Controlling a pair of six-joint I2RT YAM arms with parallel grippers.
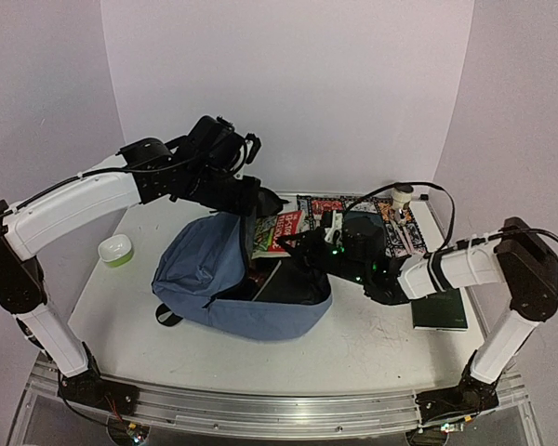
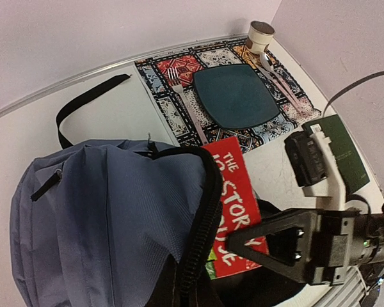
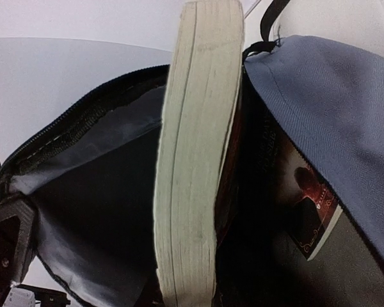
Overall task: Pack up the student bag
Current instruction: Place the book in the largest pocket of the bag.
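The student bag (image 1: 205, 274), slate-blue with black straps, lies on the table with its main zip open toward the right. My left gripper (image 1: 258, 199) is shut on the upper rim of the opening and holds it up; its fingers show at the bottom centre of the left wrist view, where the bag (image 2: 102, 211) fills the lower left. My right gripper (image 1: 307, 243) is shut on a red-covered book (image 1: 281, 232) standing partly inside the opening. One black finger of the right gripper (image 2: 235, 241) lies across the red cover (image 2: 233, 185). The book's page edge (image 3: 192, 166) stands upright in the bag's dark interior (image 3: 96, 204).
A second book with a dark cover (image 3: 310, 214) is inside the bag. Behind the bag lies a patterned placemat (image 2: 179, 67) with a dark teal plate (image 2: 235, 96), a fork (image 2: 182, 96) and a cup (image 2: 260, 35). A green notebook (image 1: 440, 311) lies right; a small bowl (image 1: 117, 249) left.
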